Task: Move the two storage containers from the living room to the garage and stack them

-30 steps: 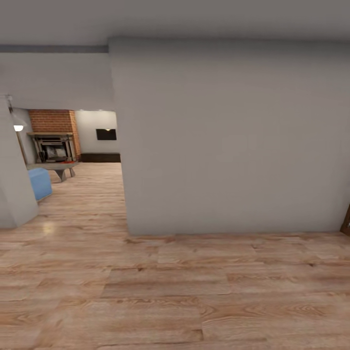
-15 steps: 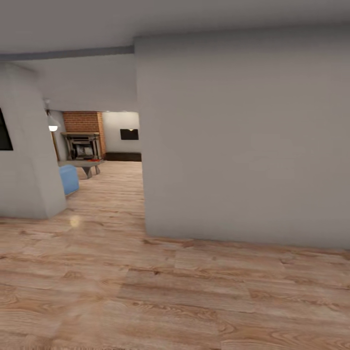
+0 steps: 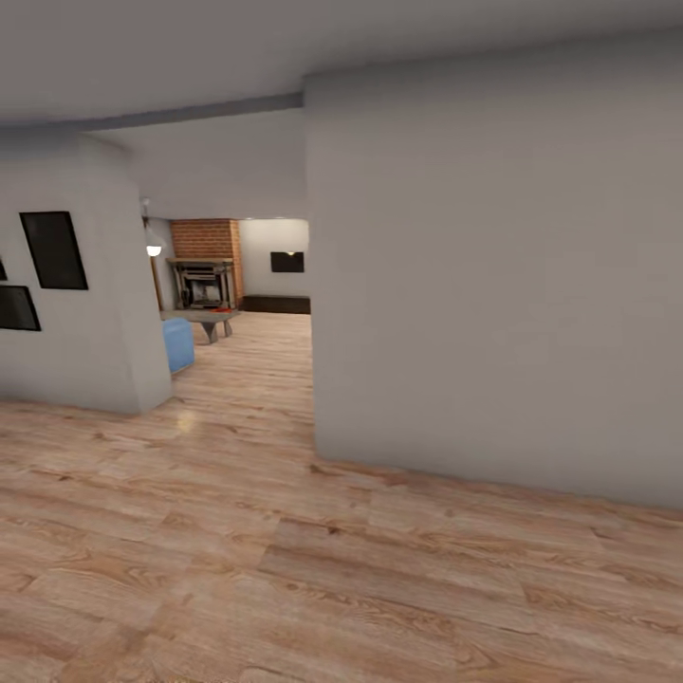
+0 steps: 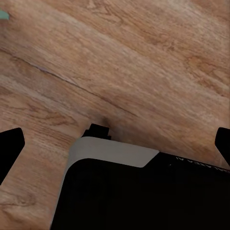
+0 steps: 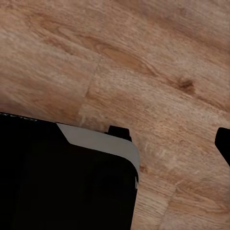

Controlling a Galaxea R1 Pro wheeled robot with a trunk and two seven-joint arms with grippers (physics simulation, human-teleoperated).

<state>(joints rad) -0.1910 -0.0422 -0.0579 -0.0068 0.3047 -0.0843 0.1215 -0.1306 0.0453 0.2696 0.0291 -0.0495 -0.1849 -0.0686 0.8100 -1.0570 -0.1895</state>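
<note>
Looking down a hallway of light wood-plank floor (image 3: 285,569), the head camera faces a broad pale grey wall (image 3: 493,285) that takes up the right half of the scene. To its left an opening leads into the living room (image 3: 242,285), where a brick fireplace (image 3: 204,270) stands at the far end with a low grey table (image 3: 211,324) in front of it. A small red shape sits on that table near the hearth, too distant to identify as either storage container. The rounded end of a blue sofa (image 3: 176,343) pokes out from behind a second grey wall (image 3: 85,304) at left, which carries dark framed pictures (image 3: 54,249). A lit pendant lamp (image 3: 154,249) hangs left of the fireplace in view, and a dark rectangular panel (image 3: 286,262) hangs on the far wall above a long dark cabinet (image 3: 277,304).

Beneath the left wrist camera, the left gripper (image 4: 115,143) hangs over bare wood planks, its two dark fingertips set wide apart at the frame's edges with nothing between them. A dark body with a pale grey corner lies under it, bearing a faint line of lettering too blurred to read. In the right wrist view, one dark fingertip (image 5: 224,143) of the right gripper shows over the same plank flooring above a similar dark body; whether that gripper is spread or closed cannot be told.
</note>
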